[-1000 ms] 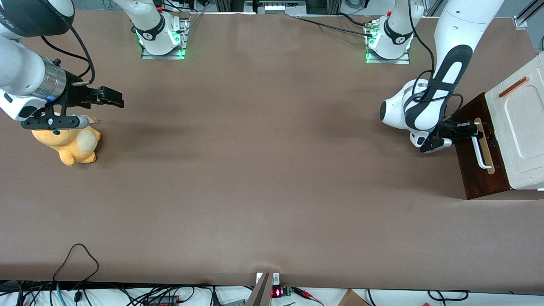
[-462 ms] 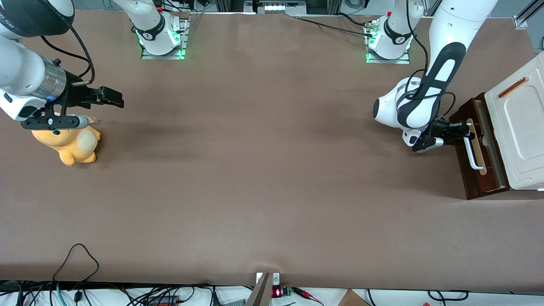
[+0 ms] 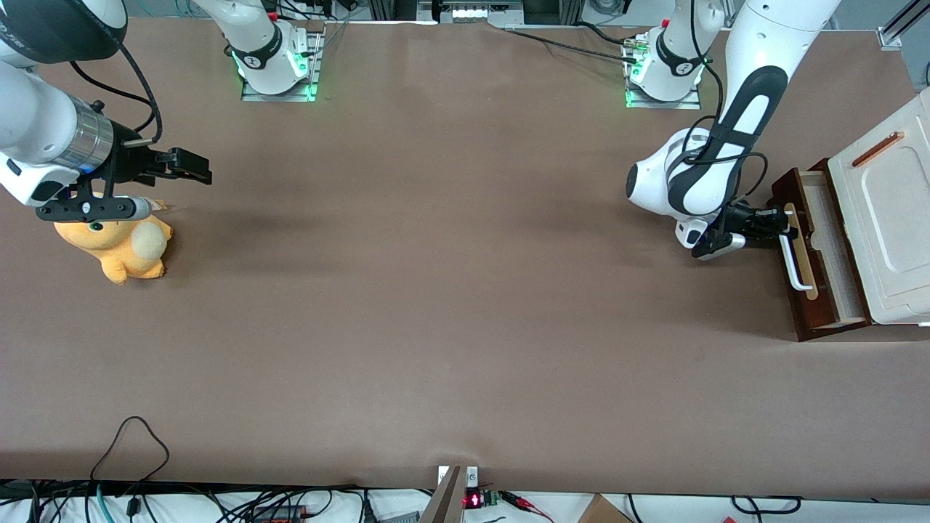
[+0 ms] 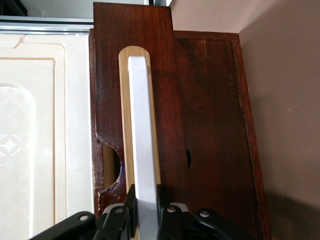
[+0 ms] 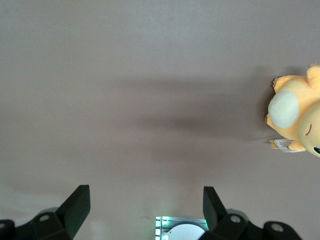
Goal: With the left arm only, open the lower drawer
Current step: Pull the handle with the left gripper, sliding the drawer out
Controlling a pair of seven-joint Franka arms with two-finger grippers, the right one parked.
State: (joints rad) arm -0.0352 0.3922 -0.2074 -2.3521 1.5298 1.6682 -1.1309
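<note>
- Orange plush toy lies well away from the cabinet, toward the parked arm's end of the table, out of play.
- Left arm has its gripper at the cabinet front, fingers clamped on the white handle.
- Lower drawer stands part-way out of the cabinet, pale inside showing.
- Pull best runs straight out along the drawer's travel, level, grip firm, so nothing binds.

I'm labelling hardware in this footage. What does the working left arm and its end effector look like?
The left arm is white with rounded joints, a long black panel along one link and thin black cable looping at the wrist. Its end effector, at the lower drawer's handle, is black, with two narrow black fingers and small silver screws.
</note>
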